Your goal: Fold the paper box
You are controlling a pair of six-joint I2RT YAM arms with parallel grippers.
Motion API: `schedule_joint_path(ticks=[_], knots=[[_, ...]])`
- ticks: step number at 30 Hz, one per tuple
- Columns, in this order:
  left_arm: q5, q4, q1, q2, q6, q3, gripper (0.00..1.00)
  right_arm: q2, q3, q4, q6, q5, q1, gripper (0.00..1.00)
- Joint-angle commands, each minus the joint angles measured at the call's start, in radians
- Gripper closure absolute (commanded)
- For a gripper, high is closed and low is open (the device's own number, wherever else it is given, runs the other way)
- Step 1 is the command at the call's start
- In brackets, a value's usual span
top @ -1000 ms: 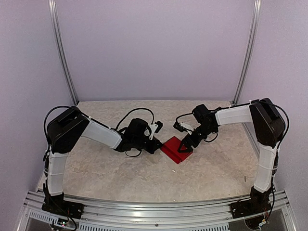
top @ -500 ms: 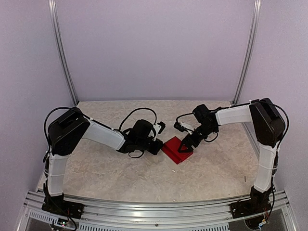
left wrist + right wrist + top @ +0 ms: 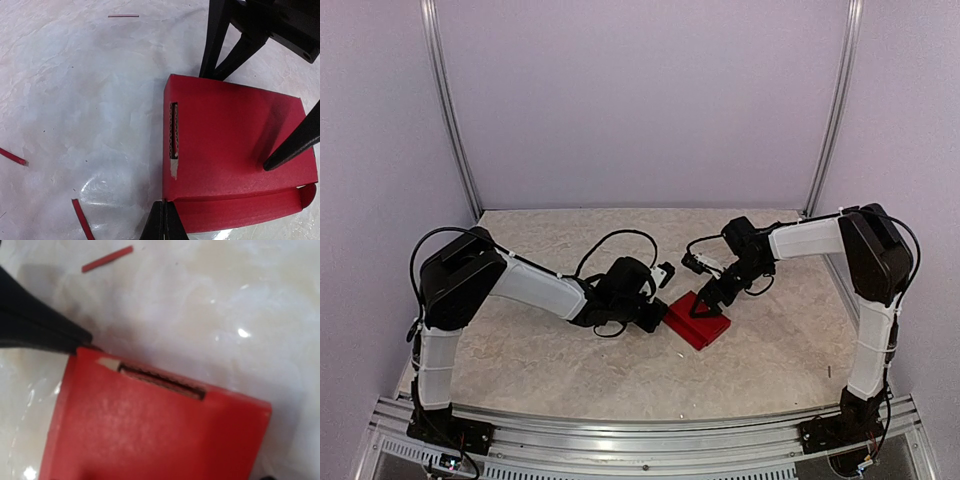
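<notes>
The paper box lay folded flat on the marbled table, near its middle, between the two arms. The left gripper stood with its fingers shut. Its tips met the near corner of the box, just beside the torn end of a narrow slot that ran along one edge. The right wrist view showed those same tips touching the card. The right gripper reached the box's far edge with its two tips wide apart. A folded strip ran along the box's near side and ended in a small rounded tab. A few thin red scraps lay loose on the table, apart from the box.
</notes>
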Motion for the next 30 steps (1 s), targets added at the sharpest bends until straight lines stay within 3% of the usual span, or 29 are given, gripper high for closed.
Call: schedule_joint_path(ticks=[1,13,15,22,26,30], knots=[[-0.030,-0.047,-0.004,-0.034,0.026,0.010,1.00,0.061,-0.049,-0.151,0.019,0.121,-0.028,0.14],[-0.016,-0.048,-0.006,-0.046,0.047,-0.009,1.00,-0.030,0.009,-0.211,-0.029,0.122,-0.084,0.08],[-0.014,-0.042,-0.007,-0.045,0.055,-0.017,1.00,-0.054,0.013,-0.229,-0.040,0.139,-0.096,0.01],[-0.023,-0.012,-0.015,-0.041,0.071,-0.053,1.00,-0.194,0.052,-0.250,-0.054,0.219,-0.114,0.00],[-0.031,-0.022,-0.028,-0.048,0.091,-0.053,1.00,-0.340,0.026,-0.146,-0.060,0.287,-0.116,0.00],[-0.036,-0.027,-0.033,-0.055,0.112,-0.053,1.00,-0.434,-0.126,0.105,0.035,0.324,-0.168,0.00]])
